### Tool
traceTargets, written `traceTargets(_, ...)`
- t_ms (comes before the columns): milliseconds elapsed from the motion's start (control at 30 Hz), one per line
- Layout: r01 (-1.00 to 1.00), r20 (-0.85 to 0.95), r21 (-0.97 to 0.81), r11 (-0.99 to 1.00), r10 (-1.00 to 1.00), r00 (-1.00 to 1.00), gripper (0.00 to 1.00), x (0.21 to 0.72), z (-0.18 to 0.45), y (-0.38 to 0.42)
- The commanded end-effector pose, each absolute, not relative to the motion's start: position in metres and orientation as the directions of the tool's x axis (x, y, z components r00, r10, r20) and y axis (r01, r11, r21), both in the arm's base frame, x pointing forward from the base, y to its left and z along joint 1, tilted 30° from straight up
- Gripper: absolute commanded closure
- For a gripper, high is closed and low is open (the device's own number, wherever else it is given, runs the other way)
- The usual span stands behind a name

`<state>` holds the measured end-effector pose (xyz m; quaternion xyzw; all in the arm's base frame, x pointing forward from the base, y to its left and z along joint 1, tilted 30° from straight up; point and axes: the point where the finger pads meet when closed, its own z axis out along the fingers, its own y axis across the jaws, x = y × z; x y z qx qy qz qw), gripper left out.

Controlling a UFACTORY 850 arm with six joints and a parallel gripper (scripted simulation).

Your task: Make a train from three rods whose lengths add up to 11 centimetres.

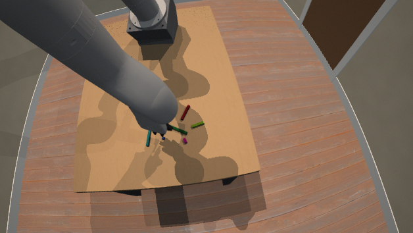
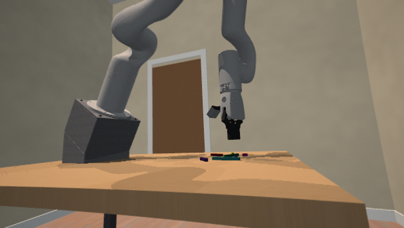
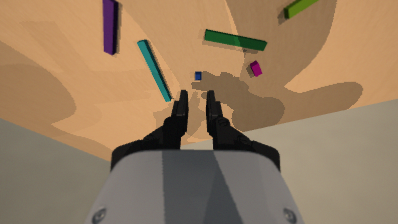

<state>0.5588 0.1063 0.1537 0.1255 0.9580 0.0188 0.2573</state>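
Rods lie scattered apart on the wooden desk point(image 1: 227, 99); I see no train begun. My tool point(image 3: 196, 105) hangs above the tiny blue rod point(image 3: 198, 75), fingers narrowed around nothing.

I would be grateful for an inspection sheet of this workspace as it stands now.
Surface: wooden table, crossed by arm shadows.
Job's things: seven rods lie flat and scattered, none joined end to end: purple, turquoise, green, blue, magenta, lime, red.
Clutter: nothing seen.
Grippers: pincer hangs above the rods, fingers near together with a small gap, holding nothing.
Cables: nothing seen.
Surroundings: plank floor, brown door, plain walls.
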Motion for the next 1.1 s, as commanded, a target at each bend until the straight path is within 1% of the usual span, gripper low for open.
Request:
traceTargets(0, 0.231, -0.489, 0.101, 0.968, 0.25, -0.836, 0.76, 0.5593, 0.1544, 0.1065)
traceTargets(1067, 0.231, -0.489, 0.1, 0.968, 0.25, -0.836, 0.76, 0.5646, 0.1454, 0.1064)
